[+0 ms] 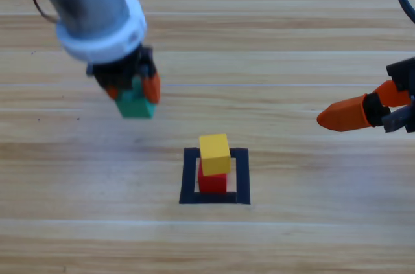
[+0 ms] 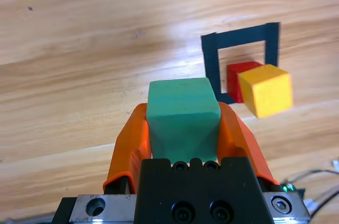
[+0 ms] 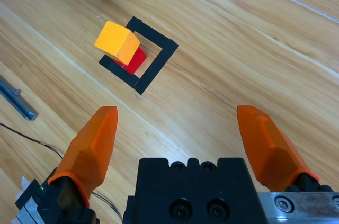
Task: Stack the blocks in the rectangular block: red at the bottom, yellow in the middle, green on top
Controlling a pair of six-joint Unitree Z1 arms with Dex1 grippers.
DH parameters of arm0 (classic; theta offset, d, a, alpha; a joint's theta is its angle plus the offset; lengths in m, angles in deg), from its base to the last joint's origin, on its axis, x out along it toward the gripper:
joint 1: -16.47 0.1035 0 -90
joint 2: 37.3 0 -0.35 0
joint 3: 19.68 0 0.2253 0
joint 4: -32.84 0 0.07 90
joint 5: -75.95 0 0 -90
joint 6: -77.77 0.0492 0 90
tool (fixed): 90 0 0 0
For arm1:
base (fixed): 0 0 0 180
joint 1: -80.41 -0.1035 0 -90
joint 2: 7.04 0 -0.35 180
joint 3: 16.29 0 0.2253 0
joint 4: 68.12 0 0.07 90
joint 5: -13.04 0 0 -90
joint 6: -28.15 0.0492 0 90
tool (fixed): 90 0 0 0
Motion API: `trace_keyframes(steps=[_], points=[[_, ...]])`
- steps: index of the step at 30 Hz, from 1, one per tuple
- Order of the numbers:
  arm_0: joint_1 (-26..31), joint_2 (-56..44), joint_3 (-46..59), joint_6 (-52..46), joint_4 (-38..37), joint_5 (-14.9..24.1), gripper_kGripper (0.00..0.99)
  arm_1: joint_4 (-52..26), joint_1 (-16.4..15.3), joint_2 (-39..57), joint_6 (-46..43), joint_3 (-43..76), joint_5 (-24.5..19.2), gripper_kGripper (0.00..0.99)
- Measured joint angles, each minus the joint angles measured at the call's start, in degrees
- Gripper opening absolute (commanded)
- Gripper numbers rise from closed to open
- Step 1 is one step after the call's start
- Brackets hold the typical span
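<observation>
The yellow cube (image 1: 214, 153) sits on the red cube (image 1: 213, 182) inside the black tape square (image 1: 189, 177) at the table's middle. My left gripper (image 1: 133, 92) is shut on the teal-green cube (image 1: 136, 105), held above the wood up and to the left of the stack. From the left wrist the green cube (image 2: 183, 115) fills the space between the orange jaws, with the yellow cube (image 2: 266, 90), red cube (image 2: 241, 73) and tape square (image 2: 212, 60) beyond. My right gripper (image 1: 353, 113) waits open at the right edge, far from the stack (image 3: 119, 44).
Bare wooden table lies all around the tape square (image 3: 159, 60). A thin cable and a metal strip (image 3: 18, 102) lie at the left edge of the right wrist view.
</observation>
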State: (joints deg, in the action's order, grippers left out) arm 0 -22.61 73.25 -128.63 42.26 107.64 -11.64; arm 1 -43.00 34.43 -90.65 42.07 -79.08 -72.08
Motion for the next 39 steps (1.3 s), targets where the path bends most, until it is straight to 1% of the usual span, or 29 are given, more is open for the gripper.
trace_keyframes(steps=[5,10,15,18,27,30,39], points=[[-1.1,-1.3,-5.5,1.7,4.3,0.7,0.144,0.0,0.0,0.0,0.0,0.0,0.0,0.989],[-4.3,-0.9,-7.8,3.2,4.9,0.7,0.144,0.0,0.0,0.0,0.0,0.0,0.0,0.989],[-8.4,3.3,-13.3,3.3,7.7,0.6,0.144,0.0,0.0,0.0,0.0,0.0,0.0,0.989],[-9.5,5.0,-13.8,3.2,7.8,0.5,0.146,0.0,0.0,0.0,0.0,0.0,0.0,0.989],[-10.4,5.7,-13.9,-3.8,9.2,0.5,0.146,0.0,0.0,0.0,0.0,0.0,0.0,0.989],[-10.4,6.5,-15.4,-6.7,11.7,0.5,0.146,0.0,0.0,0.0,0.0,0.0,0.0,0.989],[-11.0,10.6,-19.2,-9.1,14.7,0.5,0.146,0.0,0.0,0.0,0.0,0.0,0.0,0.989]])
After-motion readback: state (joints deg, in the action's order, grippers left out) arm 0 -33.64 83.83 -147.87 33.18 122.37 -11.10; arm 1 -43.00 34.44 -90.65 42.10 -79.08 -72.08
